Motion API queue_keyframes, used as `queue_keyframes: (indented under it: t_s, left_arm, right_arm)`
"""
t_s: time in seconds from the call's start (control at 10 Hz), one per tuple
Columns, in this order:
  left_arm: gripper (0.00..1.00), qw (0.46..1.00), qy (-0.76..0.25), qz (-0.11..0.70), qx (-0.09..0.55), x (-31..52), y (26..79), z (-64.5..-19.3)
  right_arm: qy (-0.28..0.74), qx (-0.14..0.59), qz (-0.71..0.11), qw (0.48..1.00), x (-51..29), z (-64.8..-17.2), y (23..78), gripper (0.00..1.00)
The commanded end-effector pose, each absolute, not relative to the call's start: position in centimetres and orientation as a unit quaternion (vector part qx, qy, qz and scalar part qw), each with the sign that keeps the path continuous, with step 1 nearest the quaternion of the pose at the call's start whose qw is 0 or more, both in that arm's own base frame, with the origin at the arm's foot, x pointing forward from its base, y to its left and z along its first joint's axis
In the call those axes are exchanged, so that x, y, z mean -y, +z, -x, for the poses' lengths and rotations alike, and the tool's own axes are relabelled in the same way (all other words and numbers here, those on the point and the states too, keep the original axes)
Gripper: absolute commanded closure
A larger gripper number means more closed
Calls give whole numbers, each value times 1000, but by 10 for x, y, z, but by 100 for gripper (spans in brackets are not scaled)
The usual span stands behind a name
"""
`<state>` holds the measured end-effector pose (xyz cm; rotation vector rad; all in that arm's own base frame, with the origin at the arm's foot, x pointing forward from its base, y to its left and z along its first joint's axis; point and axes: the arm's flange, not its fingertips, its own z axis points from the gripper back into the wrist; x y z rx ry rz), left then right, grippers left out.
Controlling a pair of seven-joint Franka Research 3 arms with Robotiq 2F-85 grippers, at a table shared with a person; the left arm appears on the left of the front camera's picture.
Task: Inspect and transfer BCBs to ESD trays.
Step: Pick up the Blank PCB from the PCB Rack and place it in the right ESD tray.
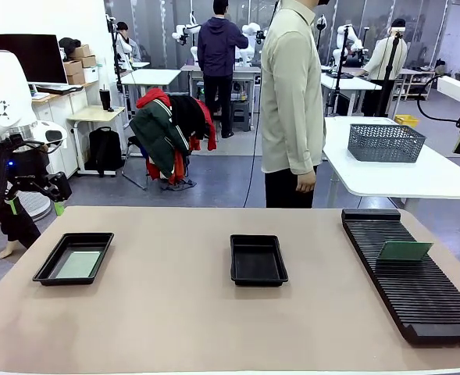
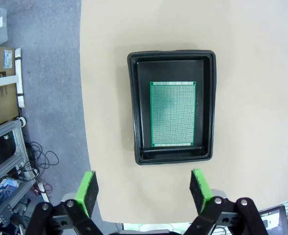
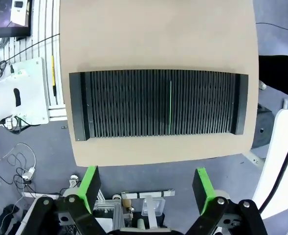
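Observation:
Two black ESD trays lie on the tan table. The left tray point(image 1: 97, 241) holds a BCB point(image 1: 77, 265) lying flat. From the left wrist view this tray point(image 2: 134, 107) sits below my left gripper point(image 2: 144, 191), its green board point(image 2: 173, 113) face up. The left gripper point(image 1: 36, 207) hangs open, high over the table's left edge. Nothing lies in the middle tray point(image 1: 258, 262). Another BCB point(image 1: 404, 251) stands in the slotted rack point(image 1: 417, 289). It shows edge-on as a thin green line point(image 3: 170, 107) under my open right gripper point(image 3: 146, 188).
A person point(image 1: 292, 101) stands at the far side of the table, one hand point(image 1: 306, 181) hanging down. The long black rack point(image 3: 109, 103) runs along the table's right side. Behind it stands a white table with a grey basket point(image 1: 386, 142).

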<state>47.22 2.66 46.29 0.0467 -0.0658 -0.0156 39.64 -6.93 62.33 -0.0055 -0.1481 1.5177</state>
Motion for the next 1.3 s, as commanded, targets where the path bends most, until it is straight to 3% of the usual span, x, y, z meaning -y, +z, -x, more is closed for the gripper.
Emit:
queue_keyframes:
  t_s: [0.0, 0.1, 0.9, 1.2]
  left_arm:
    - [0, 999, -7, -23, 36, -26, 462, -472]
    - [0, 999, -7, -23, 36, -26, 462, -472]
    - [0, 999, -7, -23, 36, -26, 462, -472]
    - [0, 999, -7, -23, 36, -26, 462, -472]
  right_arm:
    - [707, 81, 7, 702, 78, -399, 618, 0]
    - [687, 67, 3, 723, 69, -396, 623, 0]
    - [694, 68, 5, 717, 71, -396, 624, 0]
    - [698, 74, 11, 712, 68, -413, 583, 0]
